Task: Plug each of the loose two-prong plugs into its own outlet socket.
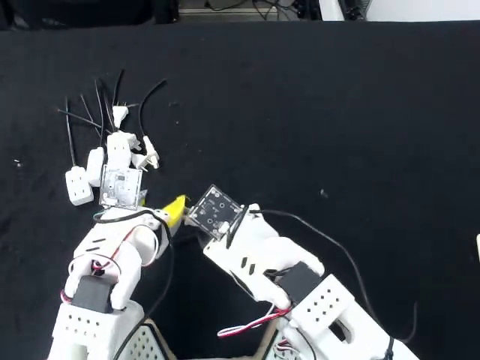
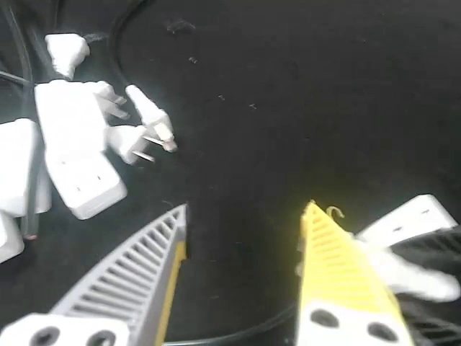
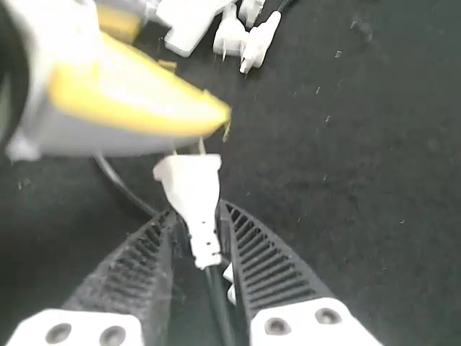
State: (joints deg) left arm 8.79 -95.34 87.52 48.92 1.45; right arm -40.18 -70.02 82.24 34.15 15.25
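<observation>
In the high view, the outlet sockets (image 1: pixel 78 185) and the loose plugs (image 1: pixel 146 155) lay bunched at the table's left. The left gripper (image 2: pixel 246 209) sat just off that bunch at about four o'clock, its jaws spread wide with nothing between them. This arm was the nearer one to the sockets. Further right, the right gripper (image 3: pixel 196 210) was clamped on the cord end of a white plug (image 3: pixel 189 180), whose prongs pointed straight out ahead of the fingers. The plug's long axis ran toward ten o'clock, roughly at the sockets. The left gripper's yellow finger (image 3: pixel 137 94) lay just beside the prongs, likely blocking that line.
</observation>
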